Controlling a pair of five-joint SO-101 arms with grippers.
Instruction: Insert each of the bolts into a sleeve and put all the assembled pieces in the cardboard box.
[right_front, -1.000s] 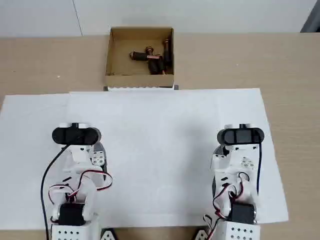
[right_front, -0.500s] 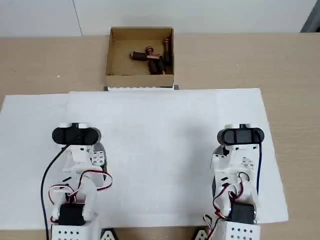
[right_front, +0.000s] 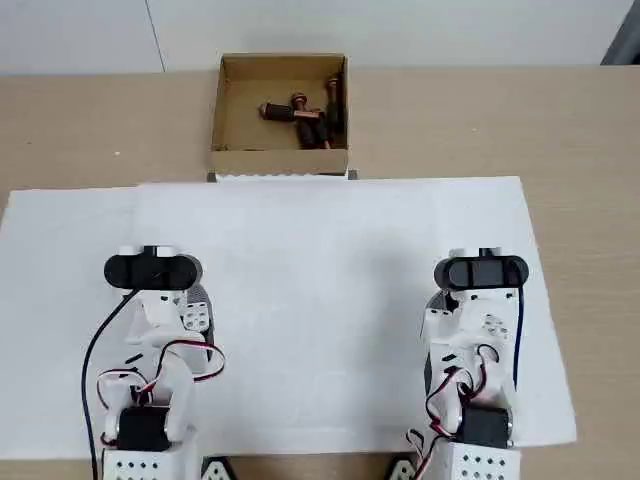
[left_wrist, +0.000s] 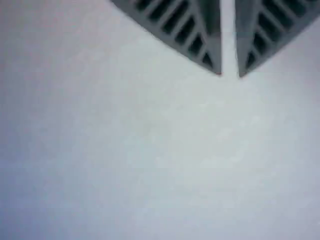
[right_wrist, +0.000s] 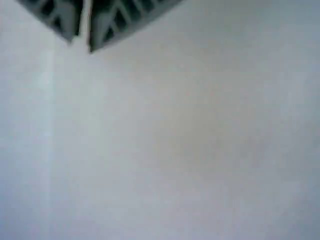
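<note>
The open cardboard box (right_front: 230, 110) stands on the wooden table beyond the white sheet, and several brown bolt-and-sleeve pieces (right_front: 305, 112) lie in its right half. Both arms are folded back near the table's front edge, the left arm (right_front: 152, 300) and the right arm (right_front: 478, 300) each far from the box. My left gripper (left_wrist: 229, 74) is shut just above bare white paper, its grey ribbed fingers (left_wrist: 190, 35) almost touching. In the right wrist view my right gripper (right_wrist: 80, 46) is likewise shut over the paper, with nothing between its fingers (right_wrist: 52, 17).
A large white paper sheet (right_front: 320, 260) covers the table between the arms and the box. Bare wood (right_front: 500, 110) lies to both sides of the box and along the right edge.
</note>
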